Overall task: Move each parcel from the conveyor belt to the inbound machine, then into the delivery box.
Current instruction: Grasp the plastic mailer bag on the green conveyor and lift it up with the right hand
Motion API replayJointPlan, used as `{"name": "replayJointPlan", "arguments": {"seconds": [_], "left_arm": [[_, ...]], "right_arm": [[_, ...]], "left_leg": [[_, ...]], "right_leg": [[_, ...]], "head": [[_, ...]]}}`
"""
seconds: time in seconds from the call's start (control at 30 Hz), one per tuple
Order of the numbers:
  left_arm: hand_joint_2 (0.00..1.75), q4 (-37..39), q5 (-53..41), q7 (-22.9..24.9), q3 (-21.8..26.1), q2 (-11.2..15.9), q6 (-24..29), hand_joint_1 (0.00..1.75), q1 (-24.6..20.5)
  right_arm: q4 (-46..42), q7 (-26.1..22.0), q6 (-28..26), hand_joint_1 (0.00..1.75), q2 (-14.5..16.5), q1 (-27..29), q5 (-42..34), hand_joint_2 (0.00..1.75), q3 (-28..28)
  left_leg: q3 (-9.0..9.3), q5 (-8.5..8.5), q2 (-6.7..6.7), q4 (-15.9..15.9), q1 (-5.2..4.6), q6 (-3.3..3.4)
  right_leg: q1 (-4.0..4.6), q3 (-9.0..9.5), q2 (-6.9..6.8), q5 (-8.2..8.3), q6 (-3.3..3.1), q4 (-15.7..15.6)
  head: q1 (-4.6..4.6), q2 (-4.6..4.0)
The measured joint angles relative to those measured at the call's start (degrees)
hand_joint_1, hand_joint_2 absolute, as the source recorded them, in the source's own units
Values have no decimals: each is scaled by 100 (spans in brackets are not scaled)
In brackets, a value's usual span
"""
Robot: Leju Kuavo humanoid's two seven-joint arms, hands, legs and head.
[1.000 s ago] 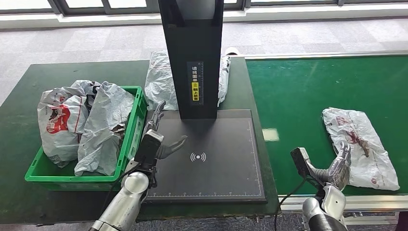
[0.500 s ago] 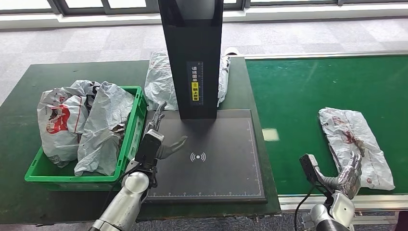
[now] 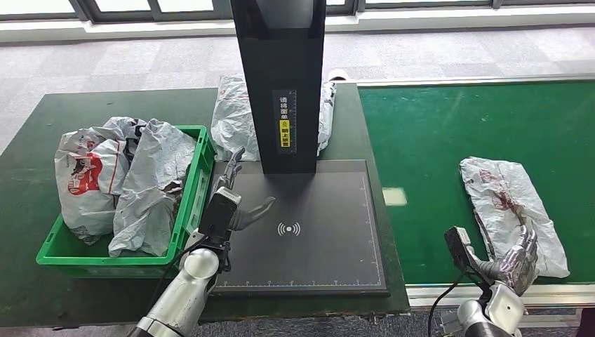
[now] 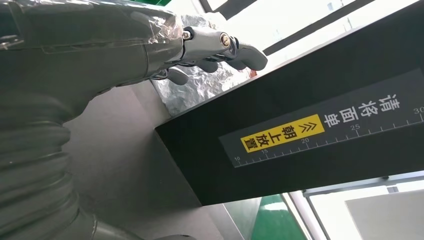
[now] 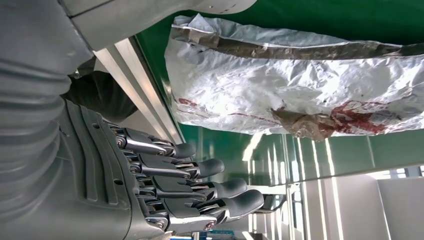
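At the left of the head view, a green delivery box (image 3: pixel 198 184) sits on a dark green table (image 3: pixel 28 147), piled with crumpled grey parcels (image 3: pixel 123 179), one marked in red. Just right of the box's near corner, the left hand (image 3: pixel 234 203) hovers over the left edge of the inbound machine's black scan plate (image 3: pixel 316 232); its fingers are spread apart, thumb angled toward the plate's centre symbol, and it holds nothing. In the left wrist view the same fingers (image 4: pixel 220 45) are extended beside the machine's black column (image 4: pixel 310 125), which carries a yellow label and a ruler scale. In the head view that column (image 3: pixel 281 84) rises at centre frame from the plate's far edge, with another grey parcel (image 3: pixel 235 119) lying behind it on the table.

Right of centre, the green conveyor belt (image 3: pixel 435 133) carries one flat white parcel with red print (image 3: pixel 509 210), lying toward the lower right of the frame. The right hand (image 3: pixel 516 261) is at the parcel's near end, at the belt's near edge; contact cannot be confirmed. In the right wrist view its fingers (image 5: pixel 200 170) are apart, slightly curled and empty, with the parcel (image 5: pixel 300 90) just beyond them.
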Motion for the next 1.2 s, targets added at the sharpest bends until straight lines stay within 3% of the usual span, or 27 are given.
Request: {"name": "replayJointPlan", "arguments": {"seconds": [0.4,0.53,0.67,0.87,1.2], "left_arm": [[175,62,17,-46,1,-4,37,0,-32],[175,62,17,-46,4,-7,40,0,-33],[175,62,20,-46,9,-5,-2,0,-49],[175,64,44,-46,17,6,-42,0,-70],[175,64,50,-48,49,23,-51,0,-77]], "right_arm": [[221,77,21,0,-7,-117,167,175,-215],[428,246,359,58,-21,-242,246,175,-240],[679,388,1073,174,-46,-386,257,175,-286],[888,395,1931,175,-115,-555,160,175,-327],[978,350,2022,175,-179,-678,139,175,-337]], "left_leg": [[-1,0,0,0,0,0],[-1,0,2,0,0,0],[-1,0,-2,0,0,0],[2,0,6,1,1,0],[5,0,7,3,1,1]], "right_leg": [[0,0,0,0,0,0],[0,0,1,0,0,0],[0,0,-2,0,0,0],[3,1,6,0,0,-1],[3,4,8,2,1,-1]], "head": [[0,-1],[0,-1],[0,1],[0,1],[0,1]]}}
